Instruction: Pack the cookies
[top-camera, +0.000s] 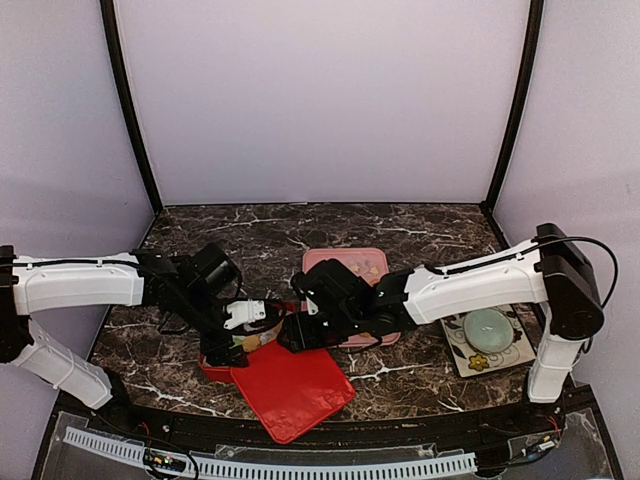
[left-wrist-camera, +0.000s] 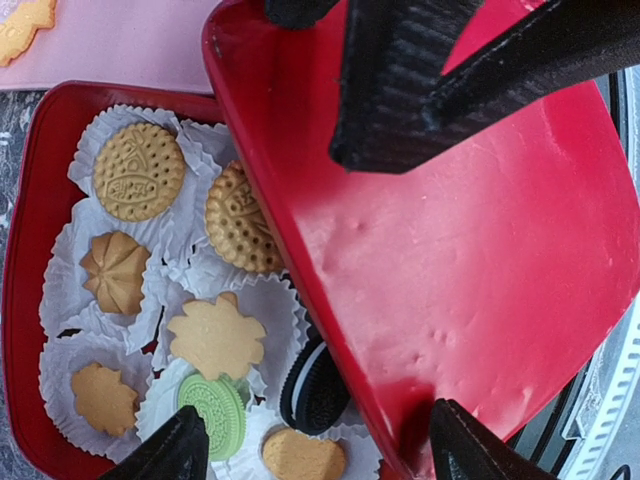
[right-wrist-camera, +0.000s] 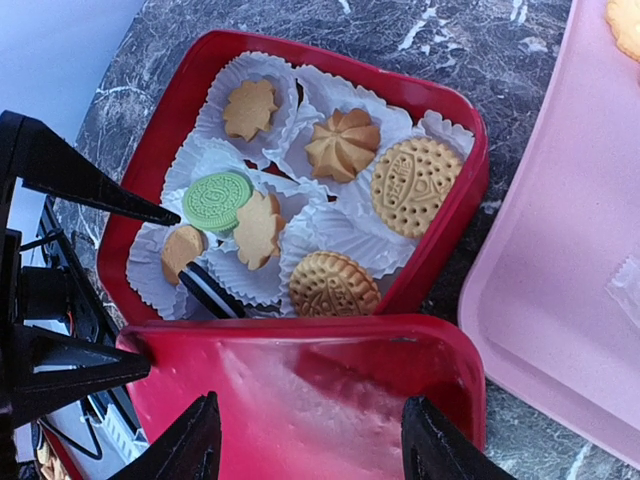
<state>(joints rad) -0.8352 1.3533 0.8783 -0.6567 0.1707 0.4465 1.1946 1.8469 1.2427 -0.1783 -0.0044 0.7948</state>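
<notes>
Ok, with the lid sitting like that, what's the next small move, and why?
Probably the right pincer should close on the red lid and ease it across the red box. The lid only leans on one rim of the box, the cookies lie mostly uncovered in their paper cups, and both it and the left pincer stand open by the lid.

Cookies (left-wrist-camera: 139, 171) in paper cups (left-wrist-camera: 268, 302) inside red box (left-wrist-camera: 20, 300), lid (left-wrist-camera: 480, 280) over its edge
</notes>
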